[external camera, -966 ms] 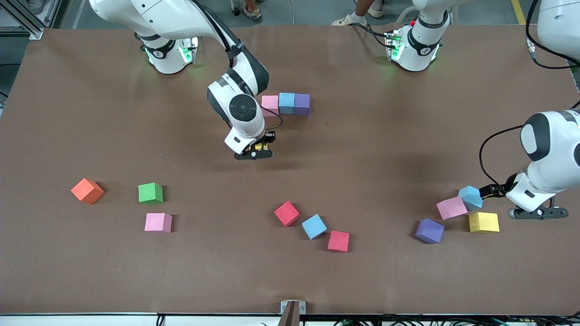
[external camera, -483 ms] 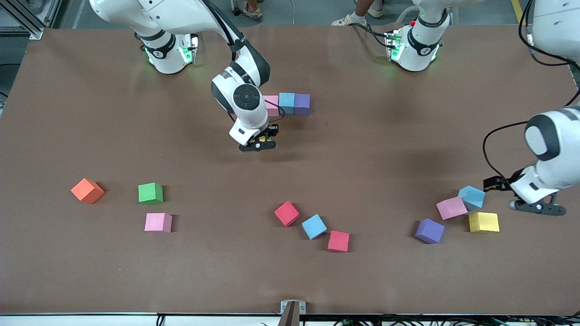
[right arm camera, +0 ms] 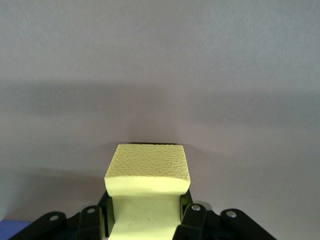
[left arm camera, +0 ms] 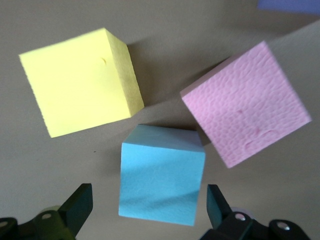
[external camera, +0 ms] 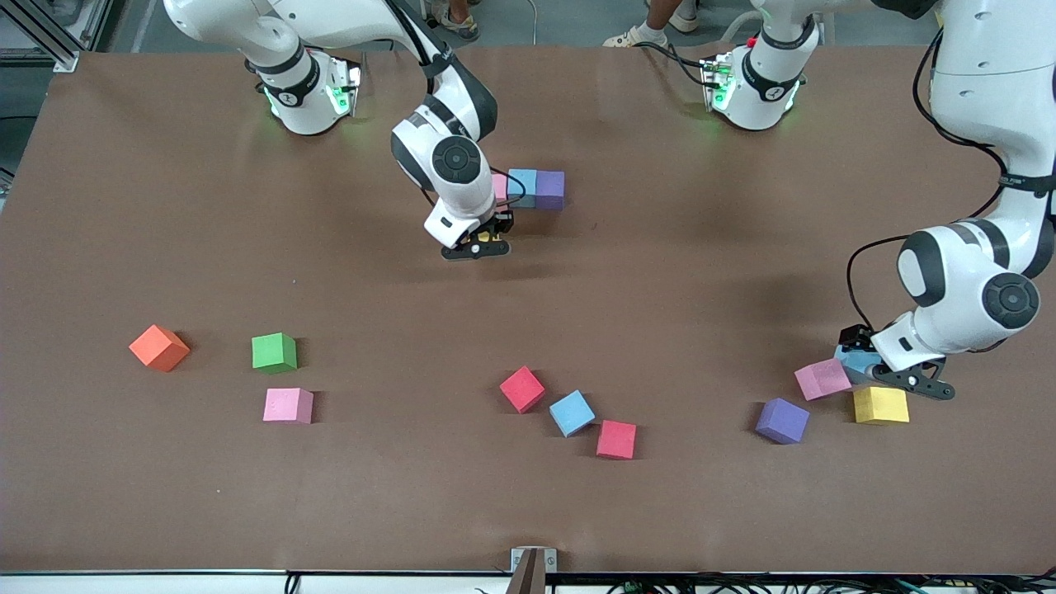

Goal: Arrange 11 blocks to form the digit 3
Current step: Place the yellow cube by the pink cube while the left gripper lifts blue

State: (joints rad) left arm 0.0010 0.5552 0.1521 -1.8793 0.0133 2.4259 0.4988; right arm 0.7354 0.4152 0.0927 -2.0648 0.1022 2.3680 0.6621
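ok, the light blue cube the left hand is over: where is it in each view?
Front view: light blue cube, mostly hidden under the left hand, beside the pink cube.
Left wrist view: cube low centre, between the open fingers.
Right wrist view: not in it.
Shared landmark: yellow cube.

Three pink [external camera: 288, 405] [external camera: 822, 379] [external camera: 499, 185], three blue [external camera: 572, 413] [external camera: 521, 185] [left arm camera: 162, 175], two each purple [external camera: 782, 420] [external camera: 550, 188], yellow [external camera: 880, 405] [right arm camera: 147, 167], red [external camera: 521, 388] [external camera: 616, 439]; one green [external camera: 274, 352], orange [external camera: 158, 347].

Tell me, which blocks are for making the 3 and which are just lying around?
For the 3: the started row; the yellow block held by the right gripper; the light blue block under the open left gripper; likely loose ones like the green block.
Just lying about: the orange cube.
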